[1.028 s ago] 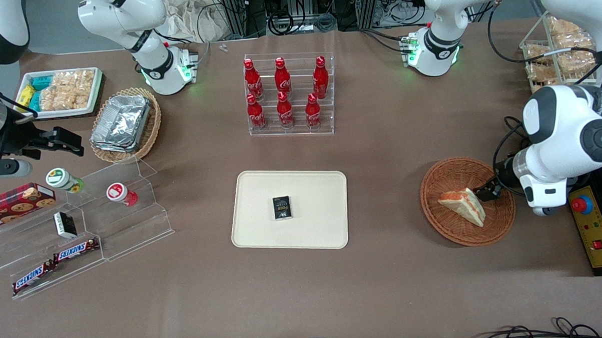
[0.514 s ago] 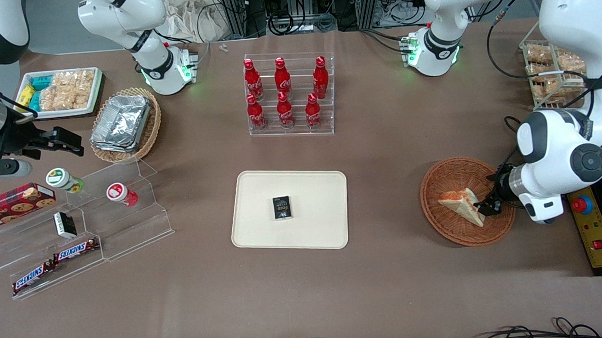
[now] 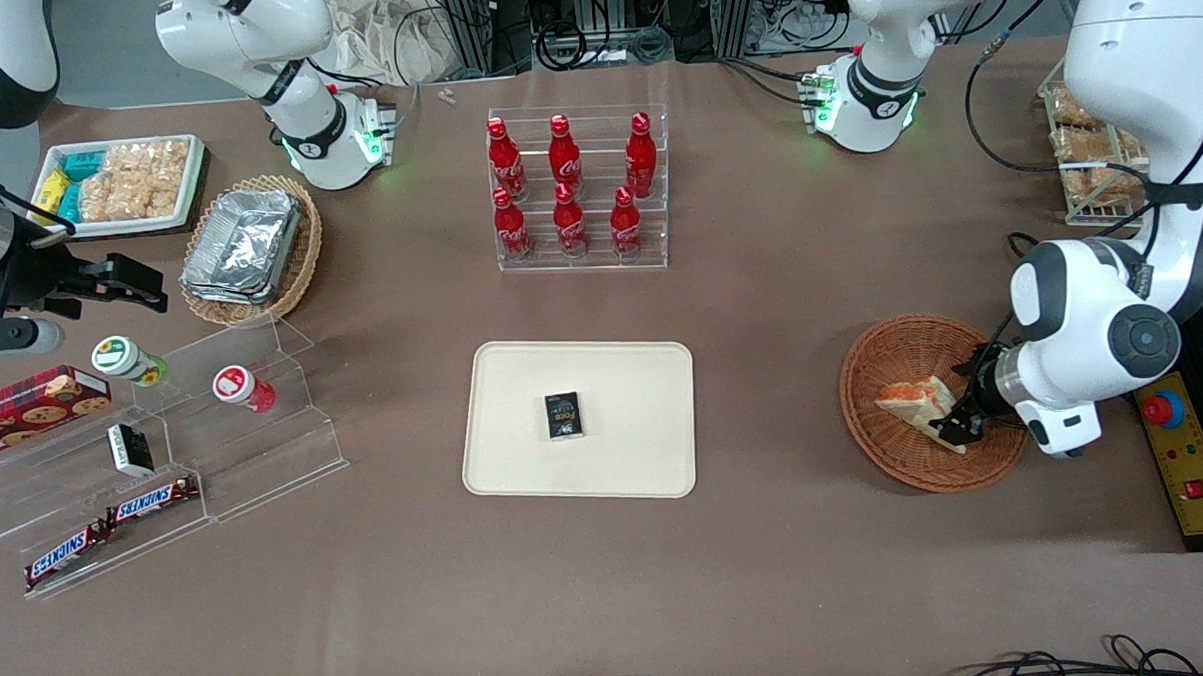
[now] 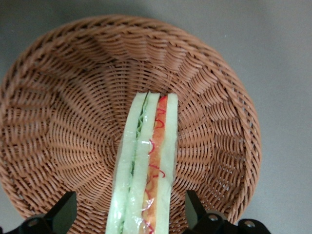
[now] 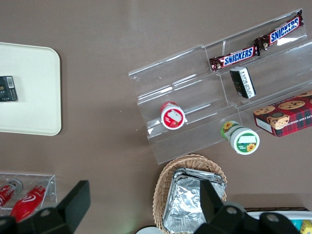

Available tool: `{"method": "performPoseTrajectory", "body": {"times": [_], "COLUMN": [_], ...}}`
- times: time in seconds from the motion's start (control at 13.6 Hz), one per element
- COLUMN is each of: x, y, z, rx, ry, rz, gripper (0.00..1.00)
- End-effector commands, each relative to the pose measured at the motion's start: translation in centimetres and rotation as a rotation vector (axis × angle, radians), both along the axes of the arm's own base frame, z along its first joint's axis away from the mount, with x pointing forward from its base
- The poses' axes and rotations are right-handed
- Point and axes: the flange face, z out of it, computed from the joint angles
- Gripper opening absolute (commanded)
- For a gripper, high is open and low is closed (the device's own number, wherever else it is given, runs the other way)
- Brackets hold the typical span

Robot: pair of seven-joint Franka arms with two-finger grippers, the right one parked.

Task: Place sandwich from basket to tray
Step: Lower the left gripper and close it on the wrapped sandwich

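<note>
The sandwich [image 3: 909, 399], a white-bread wedge with orange-red and green filling, lies in the round reddish-brown wicker basket [image 3: 868, 364] toward the working arm's end of the table. My gripper [image 3: 960, 421] is low over the end of the sandwich nearer the working arm. In the left wrist view the sandwich [image 4: 146, 161] runs edge-up between my gripper's [image 4: 130, 214] two dark fingers [image 4: 66, 210], open, one on each side of it with a small gap. The basket [image 4: 58, 97] fills that view. The cream tray [image 3: 613, 378] lies mid-table, well apart from the basket.
A small black box [image 3: 563, 415] lies on the tray. A rack of red bottles [image 3: 576, 189] stands farther from the front camera. A yellow control box with a red button [image 3: 1180, 438] sits beside the basket. A clear stepped stand with snacks [image 3: 166, 463] is toward the parked arm's end.
My gripper has come down and moved along the sandwich's end, nearer the front camera. It is still above the wedge. The sandwich has not moved.
</note>
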Motion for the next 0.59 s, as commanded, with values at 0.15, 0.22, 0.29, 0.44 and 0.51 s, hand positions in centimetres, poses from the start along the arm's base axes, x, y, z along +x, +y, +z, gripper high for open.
{"method": "performPoseTrajectory", "body": {"times": [0.15,0.22,0.29,0.44,0.51], "x": [-0.2,-0.2,-0.3,-0.3,-0.2], "y": [-0.6,-0.6,-0.7,-0.5,-0.6], "z": [-1.5,-1.9,-2.7,-3.1,-3.0], "rx": [0.001,0.0,-0.002,0.022,0.026], "ry": [0.01,0.014,0.026,0.028,0.027], "rz": [0.014,0.014,0.012,0.001,0.023], "gripper": [1.0,1.0,1.0,0.87,0.68]}}
